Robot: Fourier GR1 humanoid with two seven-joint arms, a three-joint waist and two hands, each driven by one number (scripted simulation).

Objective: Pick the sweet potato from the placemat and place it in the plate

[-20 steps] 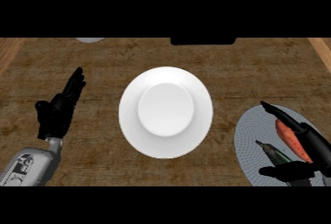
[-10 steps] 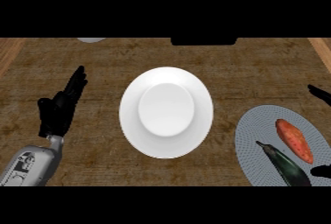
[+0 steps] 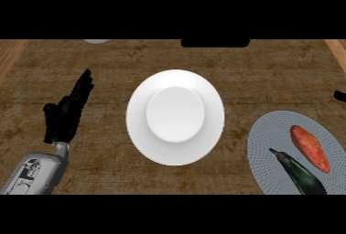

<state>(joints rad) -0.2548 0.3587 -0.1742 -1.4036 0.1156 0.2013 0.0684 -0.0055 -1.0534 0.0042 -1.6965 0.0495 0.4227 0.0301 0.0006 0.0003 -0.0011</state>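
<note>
My right hand [image 3: 340, 96] has pulled back. A second ago it hung over the placemat; now only a black sliver shows at the right edge, and I can't tell whether it's open or closed. It took nothing with it: the sweet potato [image 3: 310, 148] lies on the placemat [image 3: 267, 146], so I judge the pick isn't made. My left hand [image 3: 64, 116] rests open at the left, fingers straight. Counting: one sweet potato, one dark long vegetable [image 3: 300, 173] just beside it, one placemat, and one white plate [image 3: 138, 128] mid-surface [image 3: 270, 73].
</note>
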